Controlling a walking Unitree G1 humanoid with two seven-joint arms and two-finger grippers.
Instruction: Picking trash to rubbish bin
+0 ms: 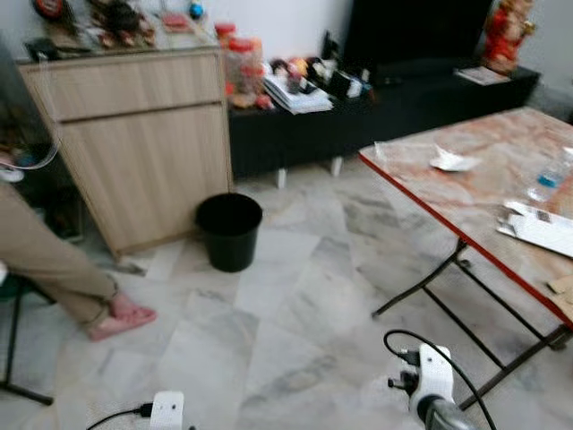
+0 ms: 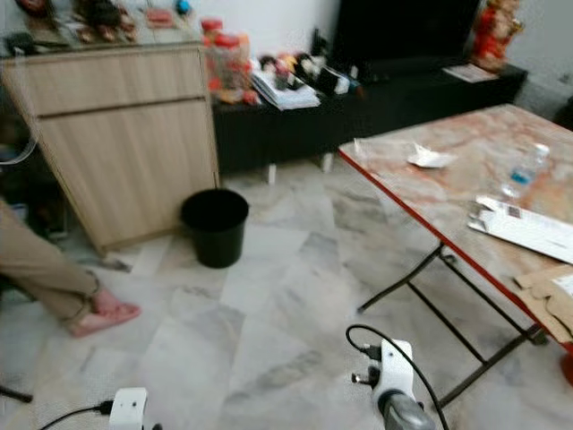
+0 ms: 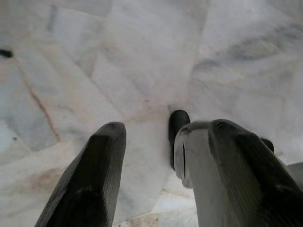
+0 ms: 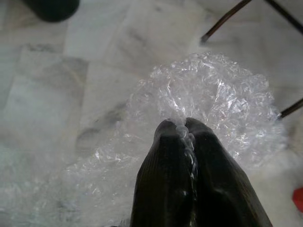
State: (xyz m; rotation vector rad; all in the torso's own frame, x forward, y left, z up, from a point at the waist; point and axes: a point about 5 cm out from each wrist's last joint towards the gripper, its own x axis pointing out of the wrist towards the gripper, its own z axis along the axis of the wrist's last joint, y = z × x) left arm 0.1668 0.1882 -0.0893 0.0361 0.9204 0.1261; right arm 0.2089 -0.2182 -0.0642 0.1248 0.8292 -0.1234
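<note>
My right gripper [image 4: 179, 126] is shut on a crumpled sheet of clear bubble wrap [image 4: 213, 99], which hangs over the marble floor. The black rubbish bin [image 1: 229, 231] stands open on the floor ahead and to the left, beside the wooden cabinet [image 1: 143, 143], and its edge also appears as the bin [image 4: 52, 7] in the right wrist view. My left gripper [image 3: 151, 132] is open above bare floor tiles with nothing between its fingers. On the marble-topped table [image 1: 483, 193] lie a crumpled white paper [image 1: 452, 161], a plastic bottle [image 1: 548, 179] and flat white paper [image 1: 546, 231].
A seated person's leg [image 1: 49, 264] and pink slipper [image 1: 121, 318] are at the left, near a chair leg [image 1: 13, 345]. The folding table's metal legs [image 1: 448, 278] stand to my right. A black TV bench [image 1: 385, 107] with clutter runs along the back wall.
</note>
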